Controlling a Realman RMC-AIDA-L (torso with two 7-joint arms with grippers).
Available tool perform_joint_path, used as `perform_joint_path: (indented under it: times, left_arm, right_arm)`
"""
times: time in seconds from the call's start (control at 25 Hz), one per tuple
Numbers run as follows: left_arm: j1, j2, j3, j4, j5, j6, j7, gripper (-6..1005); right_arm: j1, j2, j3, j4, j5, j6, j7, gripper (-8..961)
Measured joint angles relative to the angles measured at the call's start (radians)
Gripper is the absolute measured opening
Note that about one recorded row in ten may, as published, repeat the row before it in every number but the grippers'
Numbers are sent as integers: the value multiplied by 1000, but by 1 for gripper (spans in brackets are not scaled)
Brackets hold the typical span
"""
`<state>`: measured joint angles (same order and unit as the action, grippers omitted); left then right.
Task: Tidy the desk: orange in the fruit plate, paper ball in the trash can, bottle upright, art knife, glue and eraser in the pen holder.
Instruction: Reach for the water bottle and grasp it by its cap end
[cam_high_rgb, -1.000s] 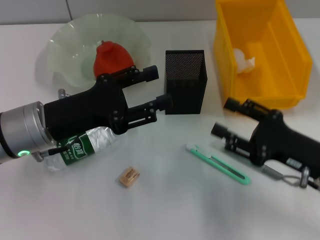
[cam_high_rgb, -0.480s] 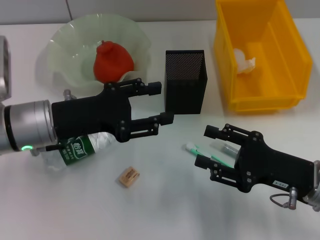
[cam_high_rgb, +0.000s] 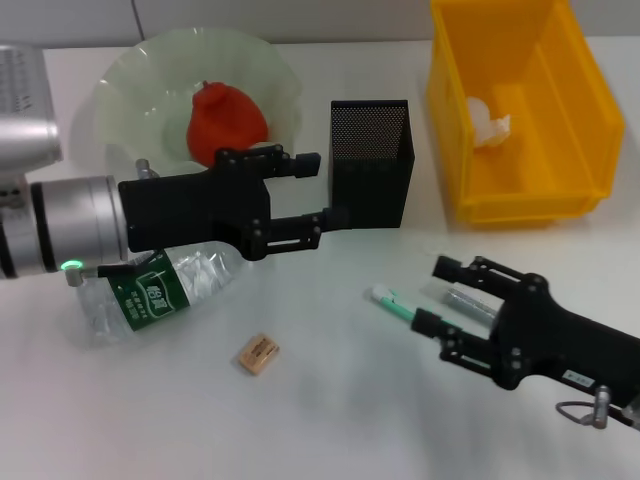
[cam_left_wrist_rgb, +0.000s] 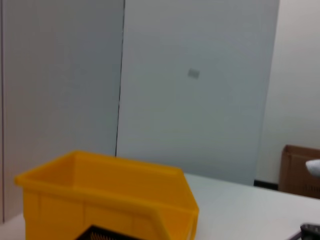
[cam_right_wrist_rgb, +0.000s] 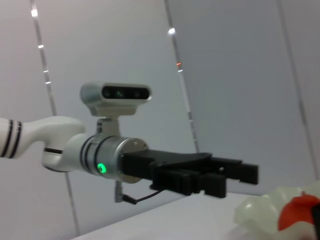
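Fingers spread, the right gripper (cam_high_rgb: 432, 298) lay low and level above the green art knife (cam_high_rgb: 392, 302) and the glue (cam_high_rgb: 468, 303) beside it. Left of them sat the eraser (cam_high_rgb: 258, 354). Farther back, the left gripper (cam_high_rgb: 316, 188), jaws apart and empty, reached horizontally over the toppled bottle (cam_high_rgb: 150, 291) toward the pen holder (cam_high_rgb: 370, 163).

Fruit plate (cam_high_rgb: 130, 95): rear left, holds orange (cam_high_rgb: 226, 120)
Pen holder (cam_high_rgb: 370, 165): centre rear
Trash can (cam_high_rgb: 520, 110): rear right, holds paper ball (cam_high_rgb: 487, 118)
Bottle (cam_high_rgb: 155, 290): lying, front left
Eraser (cam_high_rgb: 257, 354): front centre
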<state>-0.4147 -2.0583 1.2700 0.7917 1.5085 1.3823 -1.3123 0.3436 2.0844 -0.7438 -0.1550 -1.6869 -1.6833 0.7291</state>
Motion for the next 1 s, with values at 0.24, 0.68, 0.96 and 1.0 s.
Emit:
perform_joint_path:
  times: [0.24, 0.68, 0.96, 1.0]
  left_arm:
    - [-58, 5, -5, 177, 301, -9, -373, 696]
    - [-181, -10, 104, 506, 892, 95, -947, 688]
    - [-228, -15, 213, 516, 1017, 93, -1034, 674]
    - [-228, -15, 213, 516, 1017, 93, -1034, 672]
  right_arm:
    - [-11, -1, 16, -2, 0, 10, 0, 678]
    - [26, 1, 15, 5, 1, 59, 1, 677]
    - [32, 2, 22, 5, 3, 59, 1, 676]
    - [32, 2, 23, 5, 3, 60, 1, 676]
